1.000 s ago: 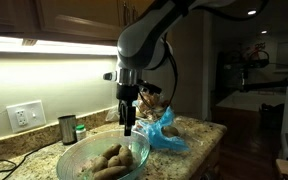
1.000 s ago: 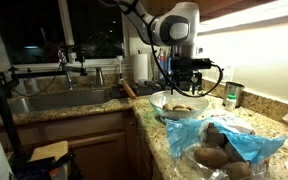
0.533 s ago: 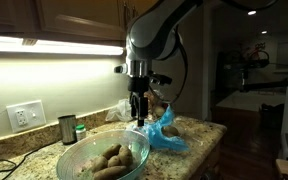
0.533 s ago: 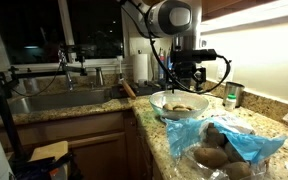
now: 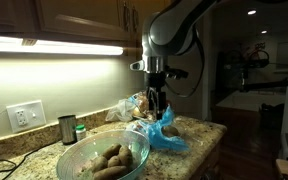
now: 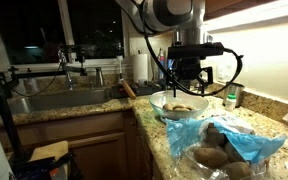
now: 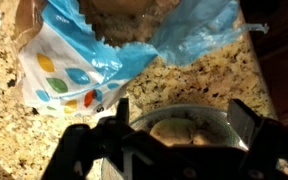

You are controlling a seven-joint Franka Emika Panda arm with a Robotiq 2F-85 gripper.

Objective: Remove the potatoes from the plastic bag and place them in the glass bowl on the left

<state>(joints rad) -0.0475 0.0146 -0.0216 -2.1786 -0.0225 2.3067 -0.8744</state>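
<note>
Gripper [image 5: 157,108] was carried off the bowl [image 5: 64,162] toward the bag [image 5: 171,133] | jaws are held apart, empty, so another pick can be made | potatoes [image 5: 108,158] are partly lodged in bowl, rest are seen inside the opened bag | task is judged midway.

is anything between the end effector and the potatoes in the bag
Nothing separate is visible. The open end effector hangs close to the plastic bag; only the bag's own crumpled blue plastic partly covers the potatoes inside.
</note>
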